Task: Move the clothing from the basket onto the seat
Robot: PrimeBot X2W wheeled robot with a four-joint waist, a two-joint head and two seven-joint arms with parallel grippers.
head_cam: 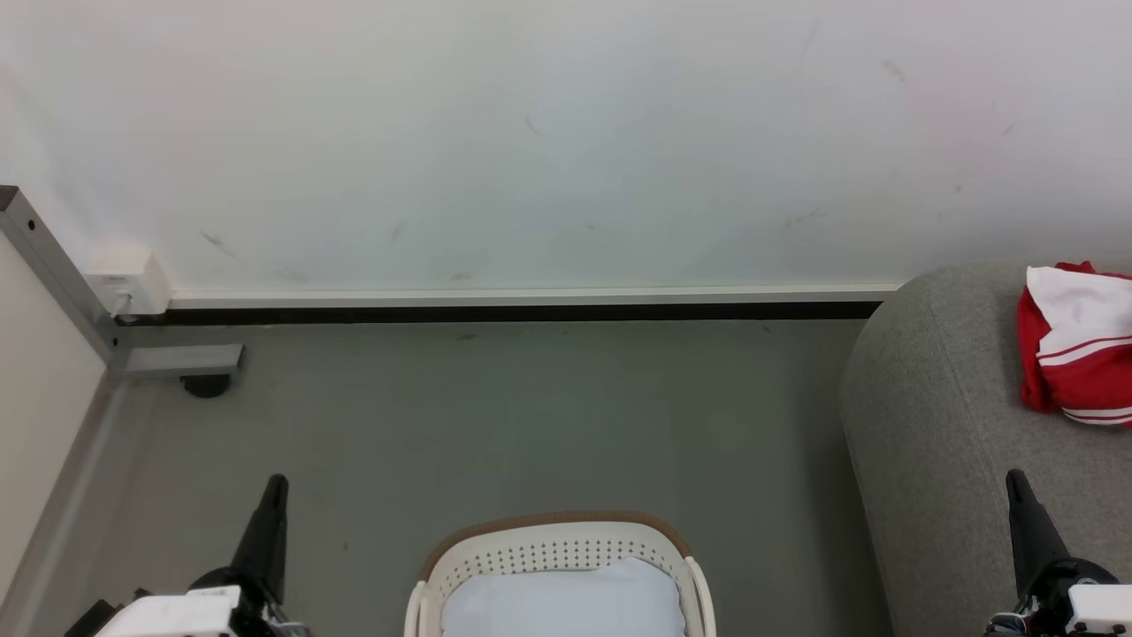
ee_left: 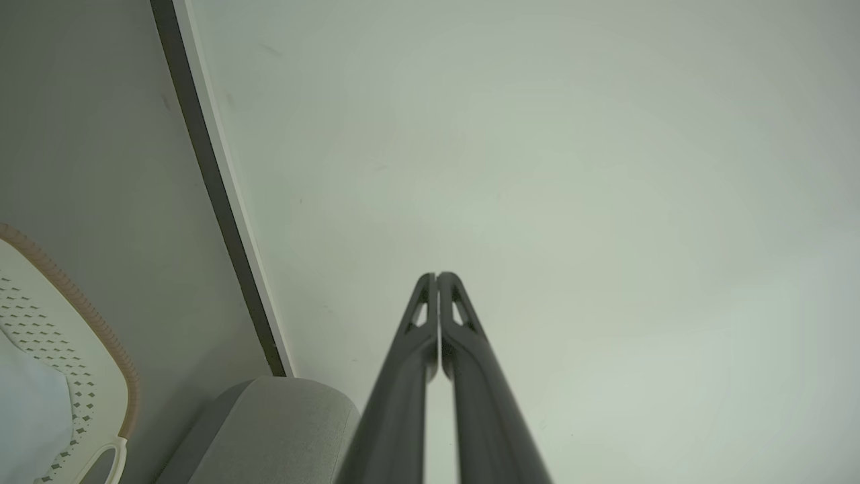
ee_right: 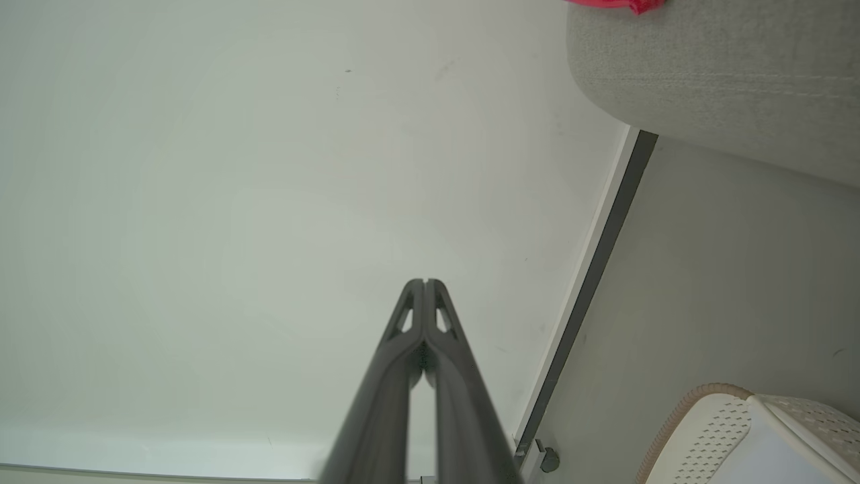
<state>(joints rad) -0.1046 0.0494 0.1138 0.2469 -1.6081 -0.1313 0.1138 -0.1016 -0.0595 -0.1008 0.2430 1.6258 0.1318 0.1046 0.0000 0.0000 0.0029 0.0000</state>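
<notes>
**mossy_k:** So where's the clothing (head_cam: pixel 1081 354) at? I see a red bundle with white panels and thin white stripes lying on the grey seat (head_cam: pixel 937 416), right at the edge of the head view. The basket (head_cam: pixel 555 541) sits on the floor, well apart from it. What shows inside is a plain pale white-blue cloth (head_cam: pixel 566 597). No red that I can spot, though the near half of the basket is cut off.

**tinfoil_ted:** Same read. Both arms look idle. The left gripper (head_cam: pixel 276 485) has its two dark fingers pressed together with nothing between them, and the right gripper (head_cam: pixel 1017 482) is likewise pinching nothing. Both point at the wall, one on each side of the basket.

**mossy_k:** How would that stuff handle, you reckon?

**tinfoil_ted:** Light, soft, floppy — looks like sportswear fabric, probably a bit slick. I'd pinch a raised fold or a bunched ridge near the top of the heap, not a flat patch. Expect it to drape and trail when lifted, and a loose end could snag on the basket rim.

**mossy_k:** Any brand or label readable?

**tinfoil_ted:** Nope. No writing I can make out on the garment, the basket or the little white box (head_cam: pixel 128 279) on the wall — all too small to tell.
</notes>
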